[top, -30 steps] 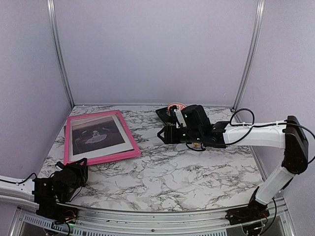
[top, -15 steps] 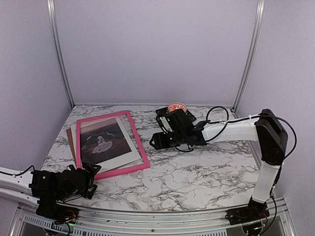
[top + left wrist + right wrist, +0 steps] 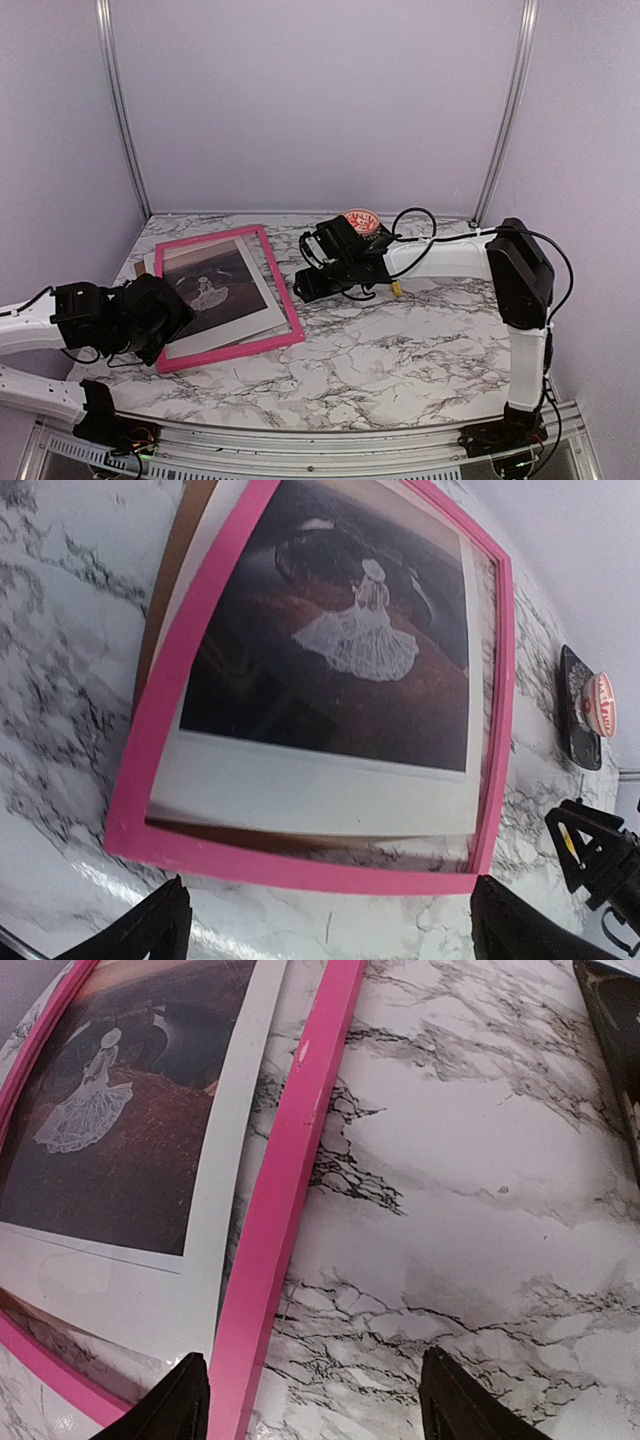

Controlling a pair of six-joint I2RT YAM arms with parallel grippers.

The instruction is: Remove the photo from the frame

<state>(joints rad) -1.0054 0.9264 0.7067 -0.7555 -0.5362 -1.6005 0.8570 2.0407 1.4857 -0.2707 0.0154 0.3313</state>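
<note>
The frame (image 3: 281, 290), a thin bright pink rectangle, lies flat on the left of the marble table. The photo (image 3: 207, 289), a dark reddish scene with a white-dressed figure and white margins, lies under it, set askew. Both appear in the left wrist view, the frame (image 3: 300, 868) and photo (image 3: 340, 660), and in the right wrist view, the frame (image 3: 290, 1180) and photo (image 3: 110, 1150). My left gripper (image 3: 168, 312) hovers open at the frame's near-left corner, its near rail just ahead of the left gripper (image 3: 330, 942). My right gripper (image 3: 306, 285) is open, and the frame's right rail runs between its fingers in the right gripper (image 3: 315, 1405).
A brown backing board (image 3: 172, 575) sticks out past the frame's left rail. At the back stands a black holder with a round pink-and-white thing (image 3: 360, 221), also at the right edge (image 3: 590, 705). The left wall is close to the frame.
The frame has slid right, baring the board and photo edge on its left. My left gripper rose to the frame's near corner and opened. My right gripper moved left to the right rail.
</note>
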